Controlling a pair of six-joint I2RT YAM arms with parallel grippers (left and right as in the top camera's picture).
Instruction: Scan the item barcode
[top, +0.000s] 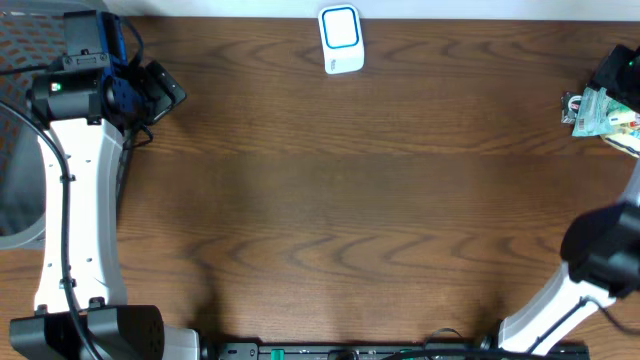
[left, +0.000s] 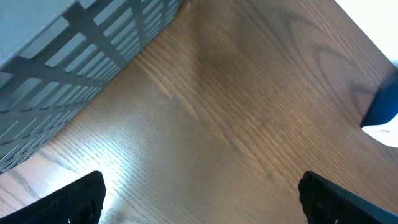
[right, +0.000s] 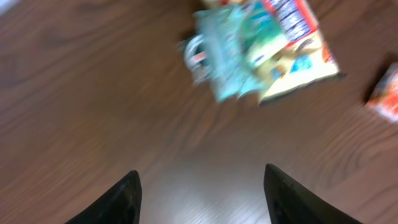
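1. wooden table (top: 330, 200): grey slatted basket (left: 74, 68) sits at its l. edge.
2. left gripper (left: 202, 196): jaws spread wide, nothing in them. it's parked by the basket, well apart from the items.
3. right gripper (right: 202, 193): jaws apart and empty, hovering just short of the pile at the far r. edge. looks like the reach-to-pick step, nothing grasped yet.
4. teal packet (right: 239, 50): overlaps a yellow snack bag (right: 305, 56). too blurry to spot a barcode.
5. scanner (top: 341, 40): back-centre, well apart from the pile. next move prob. needs a close on the packet, then a carry over w/ the barcode facing the scanner.
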